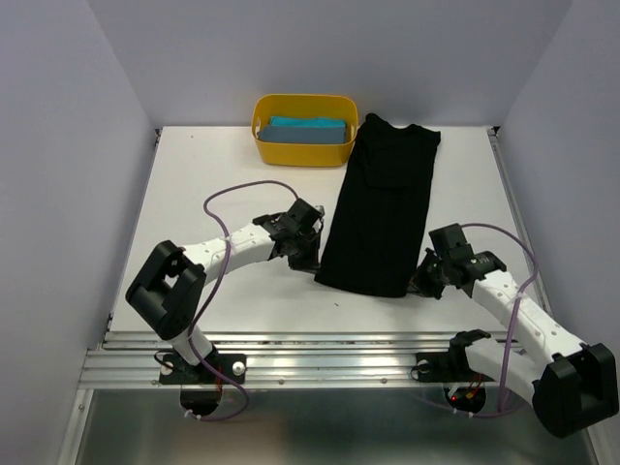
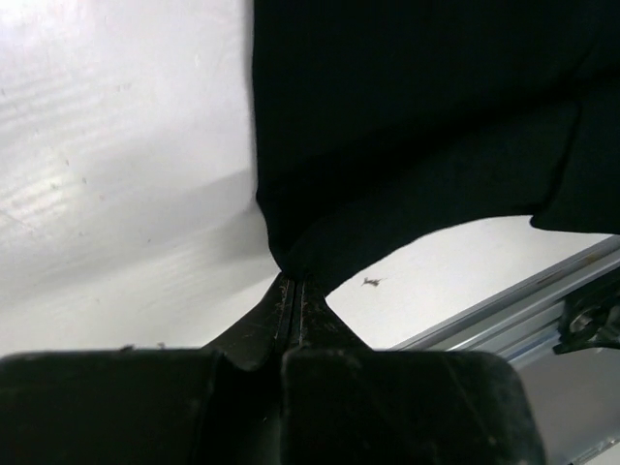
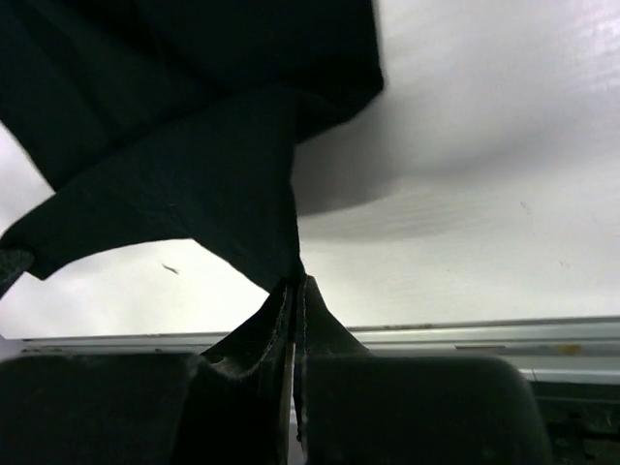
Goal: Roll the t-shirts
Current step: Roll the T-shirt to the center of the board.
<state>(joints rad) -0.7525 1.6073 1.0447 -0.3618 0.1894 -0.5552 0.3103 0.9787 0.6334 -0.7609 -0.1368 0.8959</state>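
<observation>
The black t-shirt lies folded into a long strip down the middle of the table, collar end far, hem end near. My left gripper is shut on the strip's near left corner; in the left wrist view the black cloth rises from the closed tips, lifted off the table. My right gripper is shut on the near right corner; in the right wrist view the black cloth hangs from the tips. The teal-blue t-shirt lies folded inside the yellow tub.
The tub stands at the table's far edge, left of the black shirt's collar. A metal rail runs along the near table edge, just on the near side of both grippers. White walls close in the table on the left, right and back.
</observation>
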